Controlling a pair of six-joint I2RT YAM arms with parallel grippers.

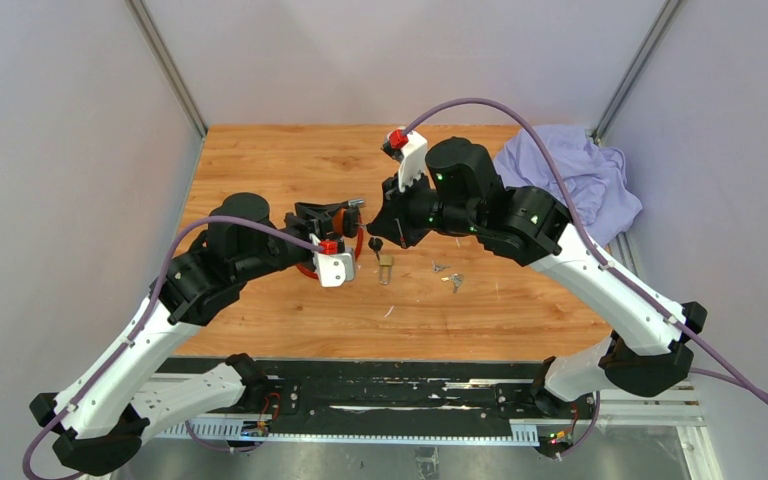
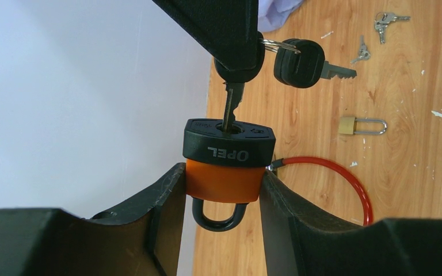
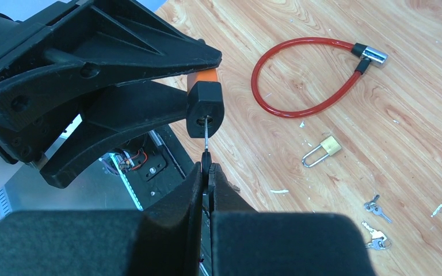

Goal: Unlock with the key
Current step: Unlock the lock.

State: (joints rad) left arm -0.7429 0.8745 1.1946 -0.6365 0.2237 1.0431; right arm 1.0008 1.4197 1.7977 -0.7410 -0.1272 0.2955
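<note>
An orange padlock with a black cap (image 2: 224, 167) is held off the table, and my left gripper (image 2: 223, 192) is shut on its orange body, shackle hanging toward the camera. My right gripper (image 3: 208, 169) is shut on the black head of a key; the key's blade (image 3: 206, 135) has its tip in the keyhole of the padlock (image 3: 205, 109). Most of the blade (image 2: 232, 106) still shows above the cap. A second black-headed key (image 2: 299, 62) dangles from the same ring. In the top view both grippers meet over the table's middle.
A red cable lock (image 3: 316, 40) lies looped on the wooden table under the left gripper. A small brass padlock (image 1: 385, 268) lies near it, with loose small keys (image 1: 450, 278) to its right. A purple cloth (image 1: 570, 175) sits at the back right.
</note>
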